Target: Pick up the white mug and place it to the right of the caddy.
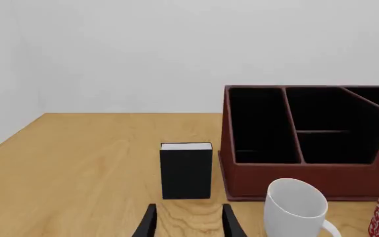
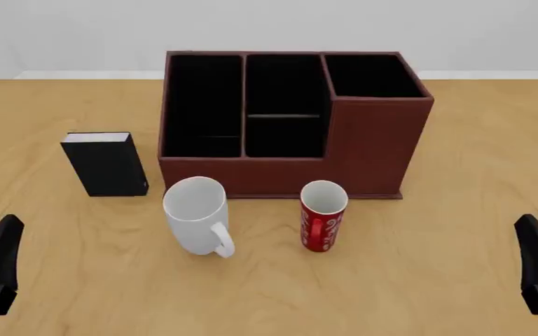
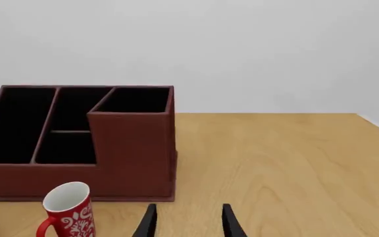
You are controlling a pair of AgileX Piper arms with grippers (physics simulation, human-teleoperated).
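Your right wrist view crops the white mug [image 2: 195,214] to a sliver. Your left gripper [image 1: 188,223] and right gripper [image 3: 187,223] sit low at the near edge, jaws parted and empty, well apart from the caddy [image 2: 372,147].

2 mugs: 1 white mug [image 2: 195,213], 1 red mug [image 2: 322,215]; 1 caddy [image 2: 288,126]; 1 black box [image 2: 106,164].

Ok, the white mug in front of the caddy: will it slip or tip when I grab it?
The white mug looks glossy and rigid, so the fingers may slide on its wall; a rim or handle grip probably holds better. It stands upright on a broad base, so it is unlikely to tip. The red mug stands close beside it, so a sideways nudge could knock that one.
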